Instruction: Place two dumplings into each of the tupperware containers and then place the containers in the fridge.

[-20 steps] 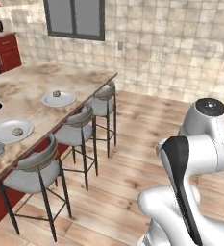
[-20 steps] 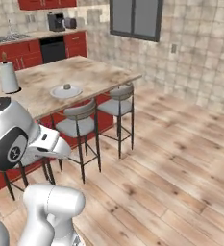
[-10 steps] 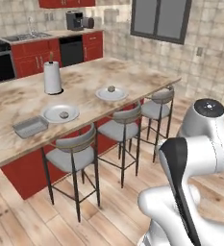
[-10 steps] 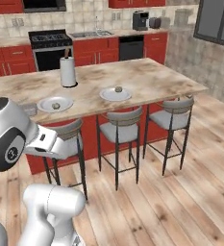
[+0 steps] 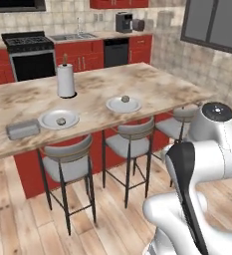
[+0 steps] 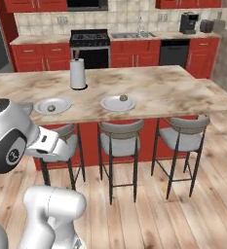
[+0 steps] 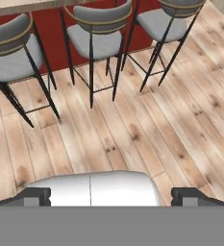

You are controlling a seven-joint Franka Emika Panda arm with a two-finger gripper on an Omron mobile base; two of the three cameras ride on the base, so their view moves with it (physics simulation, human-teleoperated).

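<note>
Dumplings are what this job is about, and two small lumpy tan dumplings show here. One tan dumpling (image 5: 61, 121) sits on a round white plate (image 5: 47, 118) in the middle left of the left base view. The other tan dumpling (image 5: 125, 99) sits on a second round white plate (image 5: 115, 105) near the middle of that view. Both plates rest on the long pale stone counter (image 5: 152, 87).

A shallow grey see-through tupperware container (image 5: 23, 129) lies at the left edge of the same view, just beside the first plate (I can see only this one tray here). A tall white paper towel roll (image 5: 65, 80) stands behind the plates. Three grey bar stools (image 6: 120, 137) stand along the front of the counter.

The robot's two-finger gripper (image 7: 111, 196) shows at the bottom of the hand view. Its two dark fingertips (image 7: 34, 195) stand far apart, wide, with nothing between them. It points down at the wooden floor (image 7: 147, 129), well apart from the counter.

What could go wrong? The stools stand between the robot and the food, so the arm could bump a seat back on its way in. The dumplings are small and round, so a pinch that is a bit off could make one roll off its plate. The tray looks light, so a push from the side could slide it away.
</note>
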